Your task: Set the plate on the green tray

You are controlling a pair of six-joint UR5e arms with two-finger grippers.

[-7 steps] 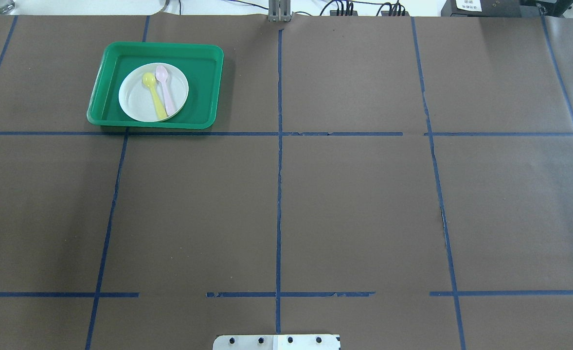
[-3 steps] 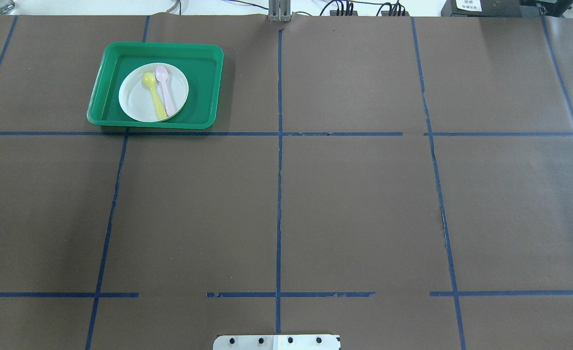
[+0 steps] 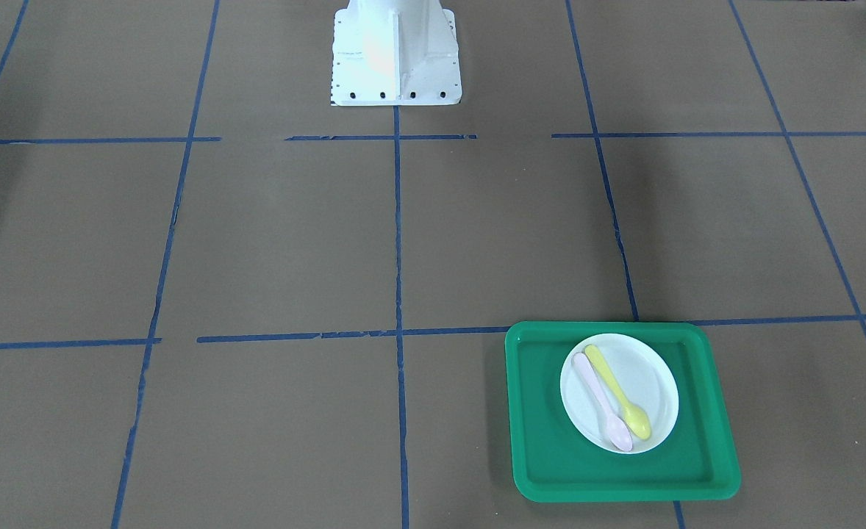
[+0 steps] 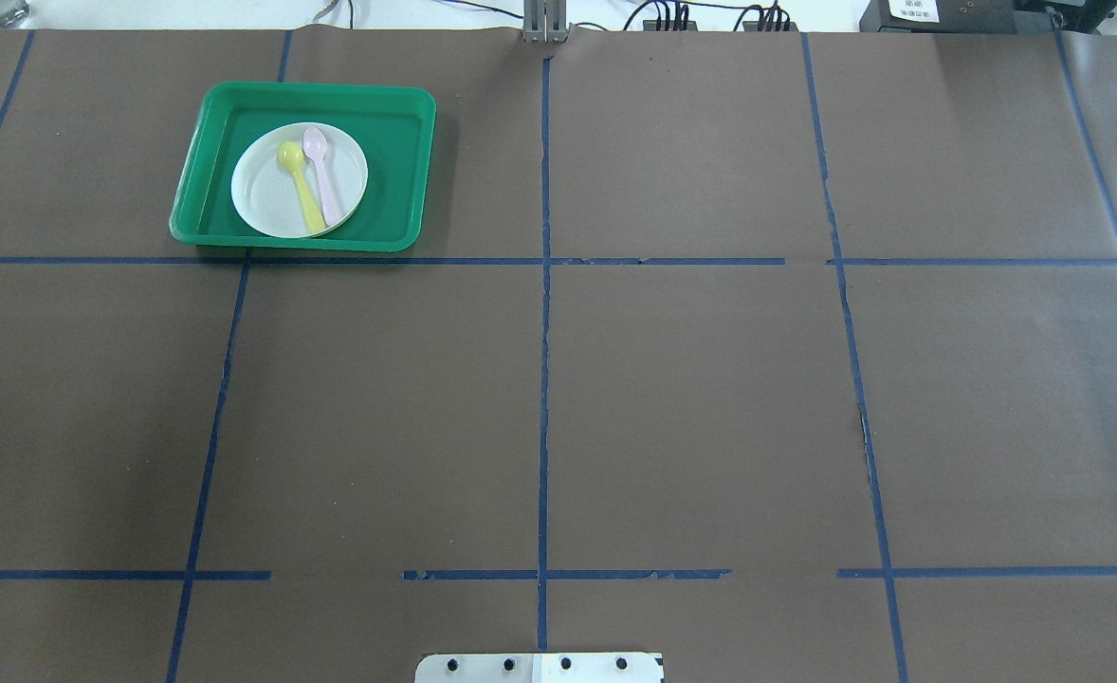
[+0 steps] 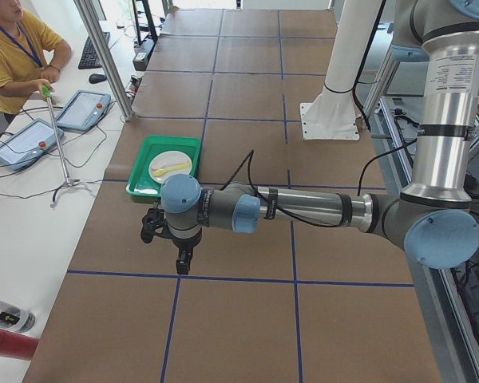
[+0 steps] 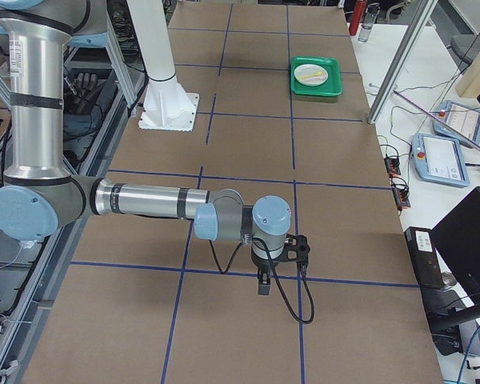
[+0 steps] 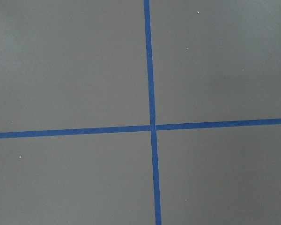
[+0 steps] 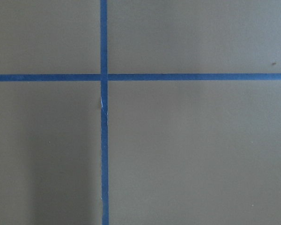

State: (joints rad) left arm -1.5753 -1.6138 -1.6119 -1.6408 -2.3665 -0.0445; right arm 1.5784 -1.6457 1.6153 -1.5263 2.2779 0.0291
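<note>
A white plate [image 4: 260, 199] sits inside the green tray [image 4: 393, 142] at the table's far left, with a yellow spoon [image 4: 302, 194] and a pink spoon [image 4: 324, 180] lying on it. The front-facing view shows the tray [image 3: 543, 411] and the plate [image 3: 657, 382] too. My left gripper [image 5: 181, 262] hangs over bare table well short of the tray [image 5: 142, 177]. My right gripper [image 6: 264, 286] hangs over bare table far from the tray [image 6: 330, 80]. Both show only in the side views, so I cannot tell whether they are open or shut. Both wrist views show only brown paper and blue tape.
The robot's white base [image 3: 396, 51] stands at the table's near middle edge. An operator [image 5: 16, 48] sits past the far edge with teach pendants [image 5: 84, 108] and a rod. Cables and boxes [image 4: 710, 17] line the far edge.
</note>
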